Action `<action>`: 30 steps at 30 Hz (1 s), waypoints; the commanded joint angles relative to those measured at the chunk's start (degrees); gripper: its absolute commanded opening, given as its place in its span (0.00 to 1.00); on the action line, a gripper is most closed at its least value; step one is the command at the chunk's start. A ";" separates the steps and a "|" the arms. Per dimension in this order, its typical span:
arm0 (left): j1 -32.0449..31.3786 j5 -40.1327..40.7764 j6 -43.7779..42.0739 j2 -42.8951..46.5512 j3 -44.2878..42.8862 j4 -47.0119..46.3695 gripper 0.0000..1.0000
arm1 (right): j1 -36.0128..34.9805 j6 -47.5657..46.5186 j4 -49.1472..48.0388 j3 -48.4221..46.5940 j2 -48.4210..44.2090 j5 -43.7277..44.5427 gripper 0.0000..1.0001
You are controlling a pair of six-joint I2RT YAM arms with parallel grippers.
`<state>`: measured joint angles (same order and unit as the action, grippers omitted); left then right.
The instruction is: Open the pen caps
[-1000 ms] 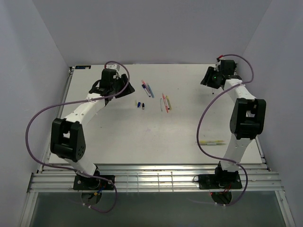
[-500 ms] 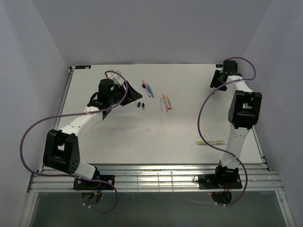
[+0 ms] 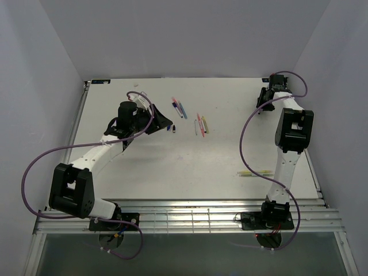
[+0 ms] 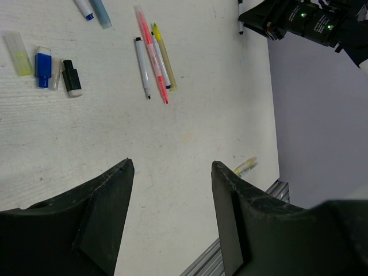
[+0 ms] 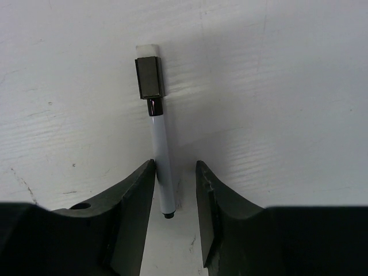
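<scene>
The right arm has swung out to the far right corner of the table [image 3: 201, 172], where the right gripper [image 5: 174, 167] straddles a white pen [image 5: 160, 155] with fingers spread, not yet pinching. Closing squarely on the barrel, clear of its black cap [image 5: 148, 77], looks wisest; the table's edge seems close. The left gripper [image 4: 169, 167] hovers spread and empty near loose caps [image 4: 42, 63], with open room around.
</scene>
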<state>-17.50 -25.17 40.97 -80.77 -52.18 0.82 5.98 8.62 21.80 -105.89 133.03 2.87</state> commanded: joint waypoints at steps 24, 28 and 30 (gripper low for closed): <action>-0.35 -2.79 -1.15 8.97 4.02 5.94 0.67 | -12.47 4.44 -2.46 15.47 -19.59 -10.51 0.08; -0.52 -4.62 -1.77 6.77 -0.19 10.16 0.66 | -19.06 8.16 -8.18 32.47 -32.91 -15.62 0.08; -0.61 -5.85 -1.16 6.07 -0.46 10.08 0.66 | -24.14 8.08 -6.43 35.65 -37.99 -14.74 0.08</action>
<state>-17.76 -28.40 40.34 -74.78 -49.80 8.88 -13.19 13.61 17.89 -74.32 102.00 -8.82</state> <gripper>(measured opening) 0.662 0.153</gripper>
